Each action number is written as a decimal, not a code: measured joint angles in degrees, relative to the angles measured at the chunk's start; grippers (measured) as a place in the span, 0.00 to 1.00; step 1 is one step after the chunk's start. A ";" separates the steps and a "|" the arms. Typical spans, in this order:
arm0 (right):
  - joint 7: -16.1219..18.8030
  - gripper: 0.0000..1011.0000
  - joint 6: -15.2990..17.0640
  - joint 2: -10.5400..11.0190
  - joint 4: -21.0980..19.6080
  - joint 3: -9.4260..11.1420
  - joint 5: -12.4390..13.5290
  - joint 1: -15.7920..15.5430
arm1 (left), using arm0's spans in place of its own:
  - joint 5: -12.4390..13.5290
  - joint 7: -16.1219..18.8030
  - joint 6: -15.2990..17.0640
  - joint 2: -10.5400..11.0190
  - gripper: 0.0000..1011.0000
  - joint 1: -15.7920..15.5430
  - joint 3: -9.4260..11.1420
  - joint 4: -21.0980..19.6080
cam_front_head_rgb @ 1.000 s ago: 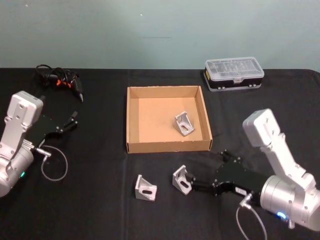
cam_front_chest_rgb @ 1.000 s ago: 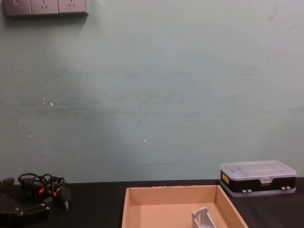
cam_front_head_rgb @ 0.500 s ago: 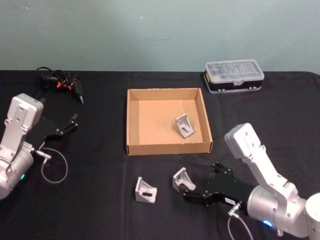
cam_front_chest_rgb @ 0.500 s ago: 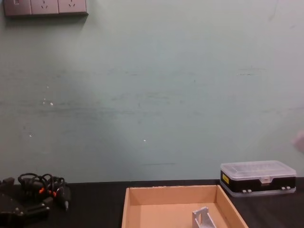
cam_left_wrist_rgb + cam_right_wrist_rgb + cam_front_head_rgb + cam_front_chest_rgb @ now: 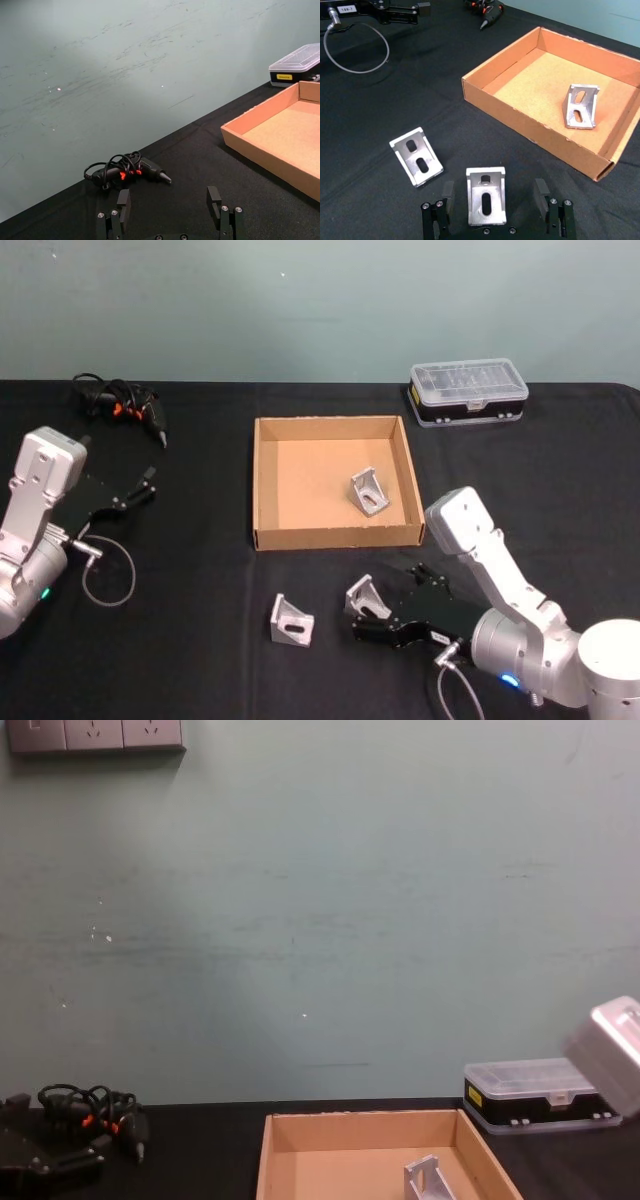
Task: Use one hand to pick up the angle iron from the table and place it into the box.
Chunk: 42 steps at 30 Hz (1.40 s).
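The tan cardboard box (image 5: 335, 536) sits mid-table with one angle iron (image 5: 368, 490) inside it, also seen in the right wrist view (image 5: 581, 106) and the chest view (image 5: 428, 1179). Two more angle irons rest on the black table (image 5: 200, 570) in front of the box. One angle iron (image 5: 364, 596) (image 5: 486, 201) stands between the spread fingers of my right gripper (image 5: 372, 610) (image 5: 493, 192), which is open around it. The other angle iron (image 5: 291, 621) (image 5: 416, 155) lies free to its left. My left gripper (image 5: 135, 491) (image 5: 168, 197) is parked open at the table's left.
A clear-lidded black plastic case (image 5: 467, 391) stands at the back right. A black glue gun with orange marks (image 5: 120, 403) lies at the back left. A loose wire loop (image 5: 108, 575) lies by the left arm. My right arm's silver segment (image 5: 610, 1052) rises at the chest view's right edge.
My right arm has come down, bringing its open fingers around the nearer angle iron. Its silver segment now shows in the chest view. The left arm has barely moved.
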 joint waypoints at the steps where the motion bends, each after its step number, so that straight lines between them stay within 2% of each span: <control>1: -0.01 0.99 0.00 -0.21 0.20 -0.10 -0.20 0.15 | 0.00 0.00 0.00 0.00 0.99 0.00 0.00 0.00; 15: -0.04 0.99 0.01 -3.01 2.86 -0.77 -2.96 1.92 | 0.00 0.00 0.00 0.00 0.99 0.00 0.00 0.00; 25: 0.13 0.99 -0.02 -4.12 3.80 -0.90 -4.58 2.31 | 0.00 0.00 0.00 0.00 0.99 0.00 0.00 0.00; 33: 0.74 0.85 -0.39 -4.55 4.26 -0.92 -5.55 2.38 | 0.00 0.00 0.00 0.00 0.99 0.00 0.00 0.00; 34: 0.81 0.80 -0.43 -4.63 4.31 -0.88 -5.68 2.34 | 0.00 0.00 0.00 0.00 0.99 0.00 0.00 0.00; 40: 0.99 0.65 -0.65 -4.88 4.45 -0.68 -6.07 2.21 | 0.00 0.00 0.00 0.00 0.99 0.00 0.00 0.00; 42: 1.09 0.57 -0.78 -4.94 4.46 -0.59 -6.25 2.12 | 0.00 0.00 0.00 0.00 0.99 0.00 0.00 0.00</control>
